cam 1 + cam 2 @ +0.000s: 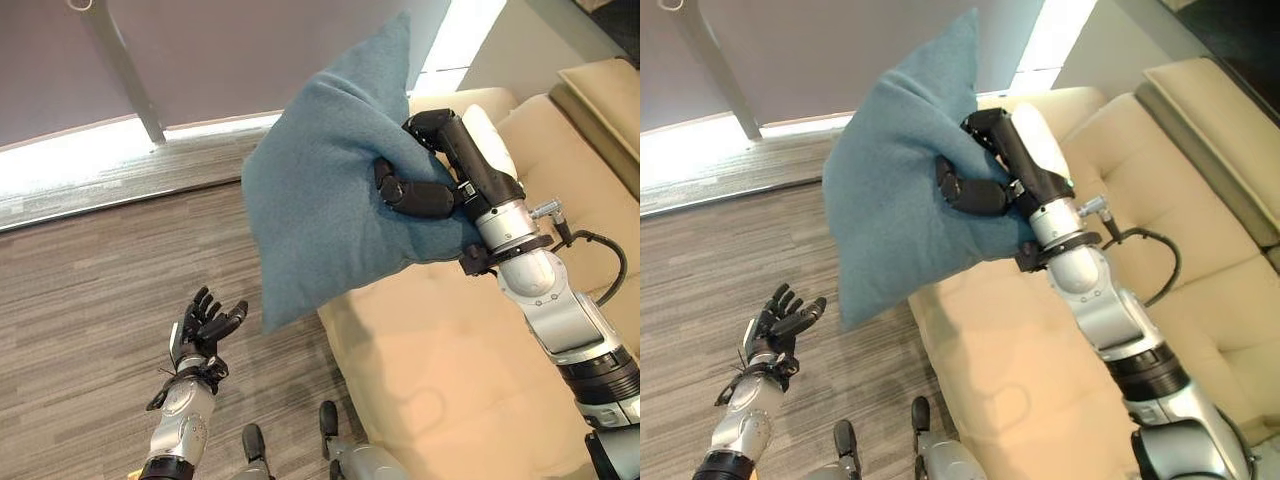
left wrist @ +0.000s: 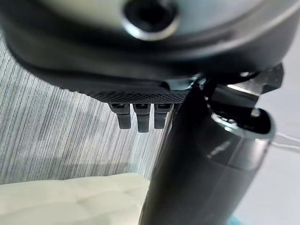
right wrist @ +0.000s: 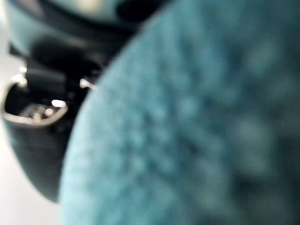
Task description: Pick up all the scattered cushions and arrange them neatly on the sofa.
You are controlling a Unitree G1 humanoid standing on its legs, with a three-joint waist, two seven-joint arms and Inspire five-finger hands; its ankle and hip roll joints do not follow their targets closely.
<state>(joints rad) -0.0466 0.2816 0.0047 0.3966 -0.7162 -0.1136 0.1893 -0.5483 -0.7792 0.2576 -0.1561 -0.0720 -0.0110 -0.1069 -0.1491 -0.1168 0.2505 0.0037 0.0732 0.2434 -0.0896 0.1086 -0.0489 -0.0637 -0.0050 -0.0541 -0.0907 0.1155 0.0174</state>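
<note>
A blue-grey cushion (image 1: 320, 190) hangs in the air over the left end of the beige sofa (image 1: 440, 370), one corner pointing up. My right hand (image 1: 440, 175) is shut on its right edge, thumb pressed into the fabric. The same cushion (image 3: 197, 131) presses close against the right wrist camera. My left hand (image 1: 205, 325) is low over the wooden floor to the sofa's left, palm towards the sofa, fingers straight and holding nothing. Its fingers (image 2: 138, 117) show past the palm in the left wrist view.
The sofa's seat runs along the right, with its back cushions (image 1: 590, 120) at the far right. Grey wood-plank floor (image 1: 90, 290) lies to the left. A wall with a bright strip along its base (image 1: 100, 160) stands beyond, with a slanted pale post (image 1: 125, 70) in front.
</note>
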